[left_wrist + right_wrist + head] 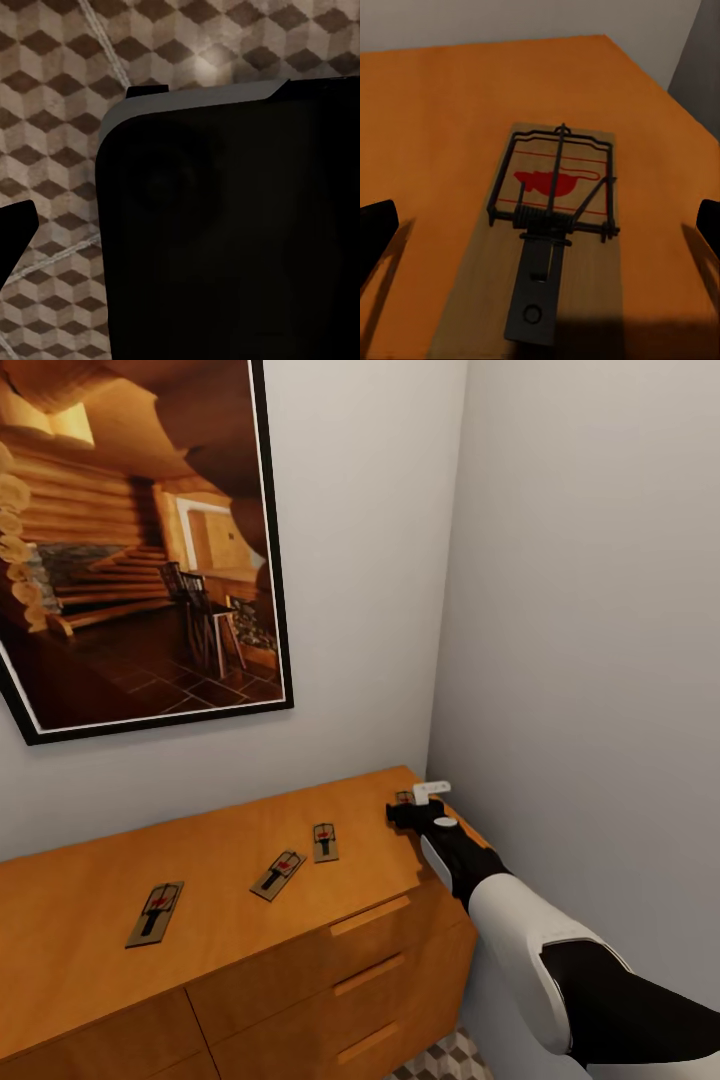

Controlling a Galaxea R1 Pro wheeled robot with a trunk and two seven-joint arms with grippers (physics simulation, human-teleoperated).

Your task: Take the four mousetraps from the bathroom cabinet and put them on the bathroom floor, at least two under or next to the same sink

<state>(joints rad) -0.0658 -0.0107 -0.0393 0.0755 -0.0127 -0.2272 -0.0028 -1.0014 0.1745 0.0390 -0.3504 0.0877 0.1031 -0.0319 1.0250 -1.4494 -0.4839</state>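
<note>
The cabinet (250, 880) stands against a pale wall, with its right end close to the corner of the room. All four mousetraps lie flat on its orange-brown top. Taking the cabinet's right end as the mark: the first trap (404, 797) lies nearest that end, mostly hidden behind the right gripper (425, 807); the second trap (325, 842) is further left, about midway between the front and back edges; the third trap (278, 875) lies just left of it, turned at an angle; the fourth trap (155, 913) is well apart, toward the cabinet's left part.

The right arm reaches over the cabinet's right end, and its gripper hangs just above the first trap. In the right wrist view this trap (551, 225) shows its wooden board, dark wire frame and red mark, and it rests on the cabinet top (435, 135). The two dark fingertips (375, 232) sit far apart at either side of the trap, so the claw is spread wide and holds nothing.

The left wrist view looks down on the bathroom floor (52, 112) with its brown-and-beige cube tiles; a large dark body (232, 225) blocks most of it. One dark fingertip (15, 229) shows at the edge, and I cannot tell whether that claw is spread or closed.

A framed picture (140, 540) of a log-cabin room hangs on the wall above the cabinet. A strip of the tiled floor (445, 1060) shows below the cabinet's right end.
</note>
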